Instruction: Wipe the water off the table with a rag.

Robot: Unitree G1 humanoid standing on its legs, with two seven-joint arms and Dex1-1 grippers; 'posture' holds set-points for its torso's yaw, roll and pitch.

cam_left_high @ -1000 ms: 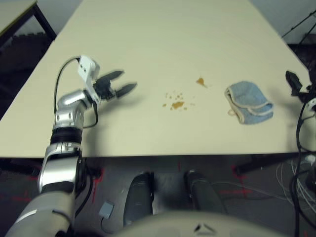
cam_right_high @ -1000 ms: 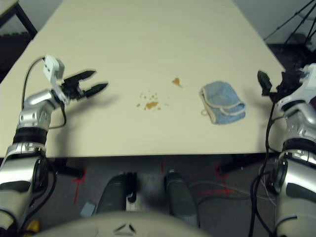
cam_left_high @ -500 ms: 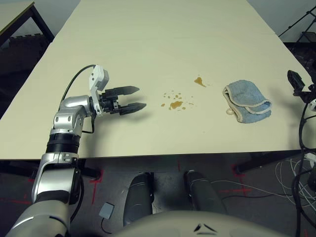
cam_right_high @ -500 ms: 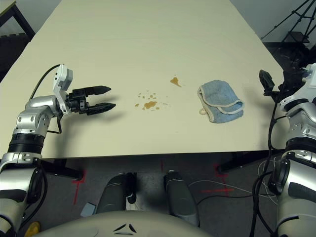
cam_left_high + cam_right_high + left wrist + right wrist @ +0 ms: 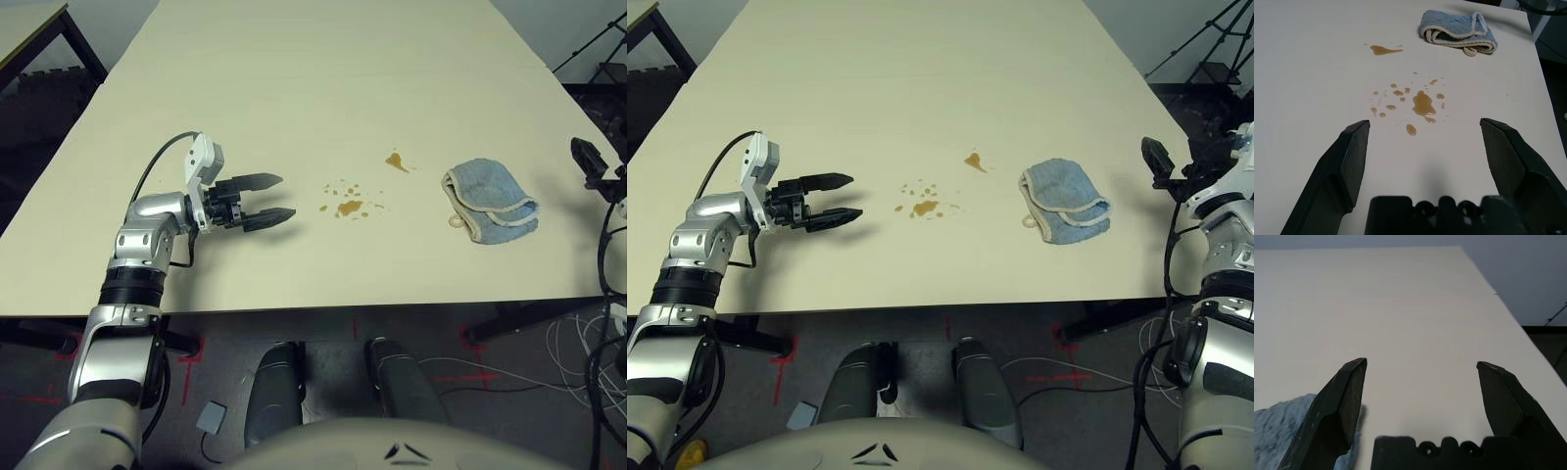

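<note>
The left gripper is held wide open and empty just above the smooth cream table, its tapered black fingers aimed at the water, glossy amber blotches ringed by tiny droplets. Beyond these the rag, a folded blue terry cloth with cream edging, is seen untouched, and the right gripper, likewise spread and empty, is held near it at the table's right edge. Compared with half a second ago, the left gripper has been brought slightly nearer the spill.

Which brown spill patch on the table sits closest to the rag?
The single elongated blotch, set apart from the cluster of droplets. It lies closer to the rag; the cluster sits nearer the left end effector.
</note>
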